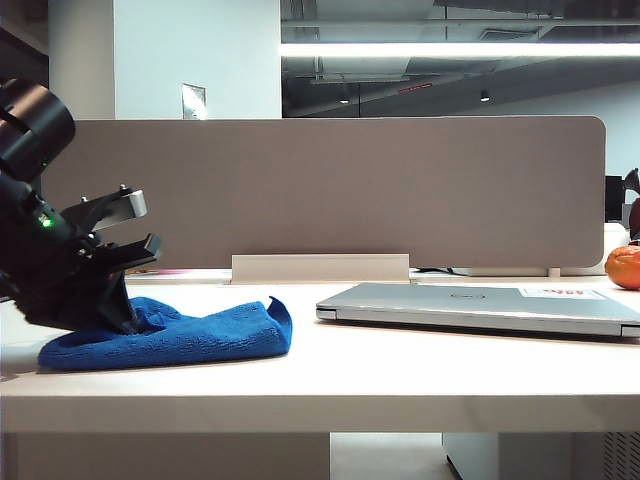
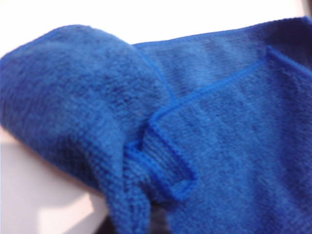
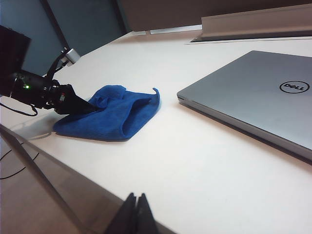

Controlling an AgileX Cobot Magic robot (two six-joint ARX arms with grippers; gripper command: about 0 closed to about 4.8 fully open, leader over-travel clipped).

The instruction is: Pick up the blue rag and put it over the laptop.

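Observation:
The blue rag [image 1: 200,335] lies rumpled on the left of the white table, and it fills the left wrist view [image 2: 219,146]. My left gripper [image 1: 135,320] tilts down onto the rag's left end. Its dark fingertips [image 3: 90,105] are closed on a raised fold of the cloth, which bunches up around them. The rest of the rag [image 3: 117,114] rests on the table. The silver-grey laptop [image 1: 470,305] lies closed and flat to the right, a hand's width from the rag, logo up [image 3: 253,92]. My right gripper [image 3: 136,197] hangs shut and empty over the table's near edge, far from both.
A tall grey divider panel [image 1: 340,190] closes off the back of the table [image 1: 350,370], with a white rail [image 1: 320,268] at its foot. An orange fruit [image 1: 625,268] sits at the far right behind the laptop. Bare tabletop runs along the front.

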